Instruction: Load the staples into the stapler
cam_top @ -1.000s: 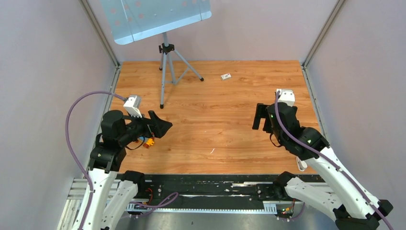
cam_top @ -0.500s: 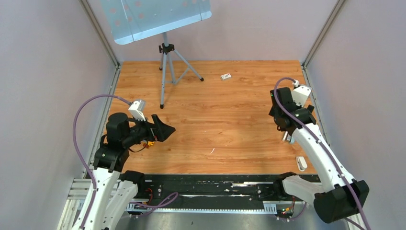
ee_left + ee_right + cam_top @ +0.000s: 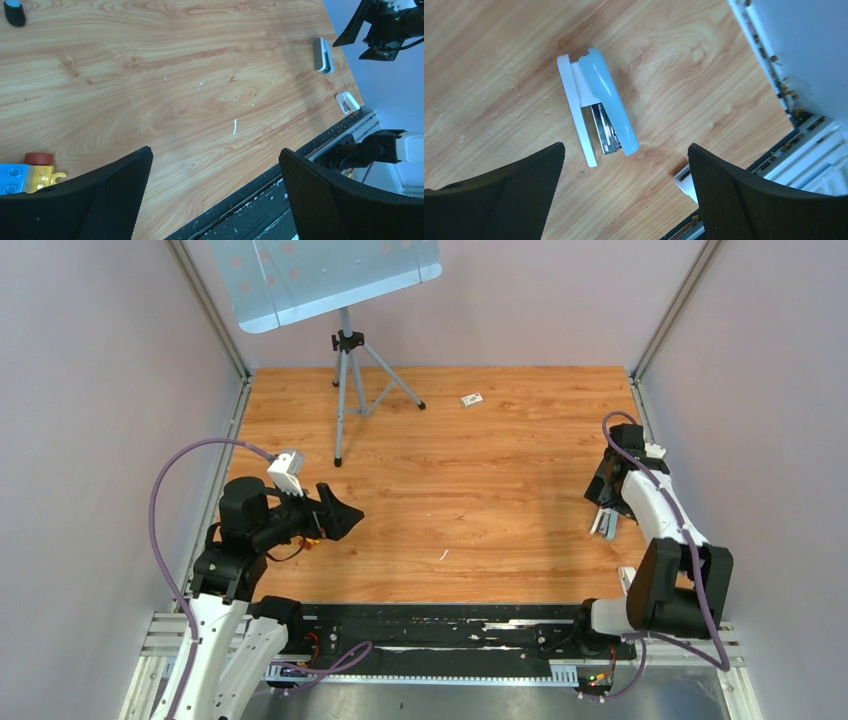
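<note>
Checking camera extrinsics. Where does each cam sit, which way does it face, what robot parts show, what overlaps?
Top external: above and behind the bases, looking down on the table; both arms, left gripper and right gripper show.
Left wrist: on the left arm, looking across the table toward the stapler and right gripper; its open fingers frame the bottom.
Right wrist: on the right arm, looking down on the stapler; its open fingers show.
Shared: stapler in all three.

Tripod (image 3: pixel 343 390); small white box (image 3: pixel 471 399); toy bricks (image 3: pixel 20 176)
</note>
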You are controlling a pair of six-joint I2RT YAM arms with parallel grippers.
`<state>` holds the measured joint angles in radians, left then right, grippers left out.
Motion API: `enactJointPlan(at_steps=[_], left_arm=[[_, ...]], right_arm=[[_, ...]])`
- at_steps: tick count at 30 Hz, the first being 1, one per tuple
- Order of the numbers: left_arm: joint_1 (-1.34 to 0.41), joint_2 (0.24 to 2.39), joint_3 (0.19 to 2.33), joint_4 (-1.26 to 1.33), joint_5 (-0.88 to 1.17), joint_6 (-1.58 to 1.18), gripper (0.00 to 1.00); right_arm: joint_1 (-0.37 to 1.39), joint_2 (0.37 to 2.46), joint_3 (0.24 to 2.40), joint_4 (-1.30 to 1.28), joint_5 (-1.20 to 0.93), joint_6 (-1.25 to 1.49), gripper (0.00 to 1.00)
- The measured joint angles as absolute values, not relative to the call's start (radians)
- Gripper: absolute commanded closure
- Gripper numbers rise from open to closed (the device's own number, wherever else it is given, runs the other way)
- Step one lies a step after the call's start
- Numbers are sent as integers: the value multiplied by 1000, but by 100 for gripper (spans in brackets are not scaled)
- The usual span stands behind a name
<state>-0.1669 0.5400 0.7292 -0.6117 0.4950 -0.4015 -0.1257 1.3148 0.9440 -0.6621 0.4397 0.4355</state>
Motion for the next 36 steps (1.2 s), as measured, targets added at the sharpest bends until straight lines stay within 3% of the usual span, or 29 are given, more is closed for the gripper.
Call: enactJointPlan(at_steps=[11, 15, 20, 22, 31, 36], left_arm=[[-167, 583, 729, -638, 461, -390, 0], [-167, 579, 729, -642, 447, -389, 0], [-167, 566, 729, -646, 427, -391, 0], [-167, 560, 729, -646, 417, -395, 0], [-167, 582, 775, -703, 388, -401, 5], [-169, 592, 780, -678, 409, -435, 9]], right_arm=[[-205, 1533, 934, -571, 178, 317, 9], [-219, 1576, 929, -540, 117, 305, 20], [-225, 1589, 912, -512, 36, 286, 42], [-225, 1589, 909, -506, 6, 278, 45], [-193, 1498, 854, -479, -114, 268, 49], [-33, 1392, 829, -476, -149, 273, 51]])
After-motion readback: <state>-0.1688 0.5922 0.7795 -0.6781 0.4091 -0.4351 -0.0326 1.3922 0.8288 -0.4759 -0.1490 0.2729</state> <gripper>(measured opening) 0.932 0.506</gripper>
